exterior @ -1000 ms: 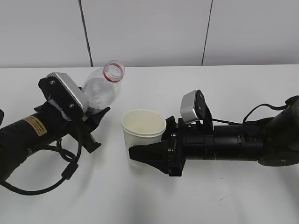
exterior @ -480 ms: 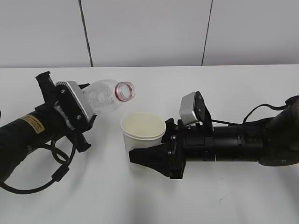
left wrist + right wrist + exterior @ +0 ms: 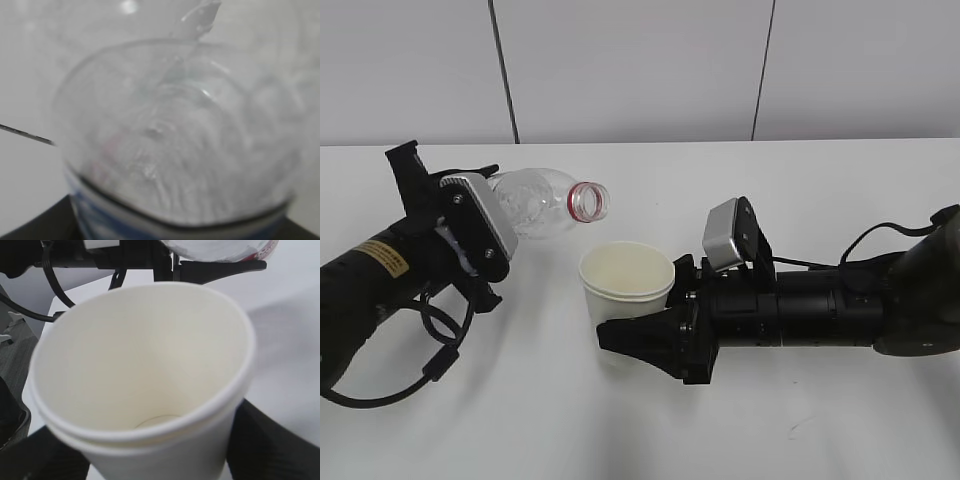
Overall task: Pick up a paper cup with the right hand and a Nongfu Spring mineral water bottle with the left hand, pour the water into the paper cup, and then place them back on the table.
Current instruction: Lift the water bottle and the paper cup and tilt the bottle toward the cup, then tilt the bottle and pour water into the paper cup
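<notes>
the pouring step is in hand. the left hand, on the left of the scene, grasps the water bottle around its body and holds it tipped almost flat, with the open red-ringed mouth pointing right toward the middle of the table. the bottle's mouth sits above the cup and a little to its far left, not yet over the opening as far as the outside view shows. in the left wrist view the bottle fills the frame, clear and blurred, with a band of its label at the bottom edge; the fingers themselves are only dark blurs in the bottom corners there, so the grip is judged from the outside view.

the right hand reaches in from the right and is clenched on the paper cup, which stands upright with its mouth open upward. whether the cup is lifted off the table or just resting on it i cannot tell. the right wrist view looks down into the cup, and its inside looks dry and empty, so no water seems to have gone in yet.

the next move, as i judge it, calls for bringing the bottle's mouth over the cup's rim and tipping it further, gently, while the right hand keeps the cup level. too quick a tilt could send water past the near rim onto the table.
</notes>
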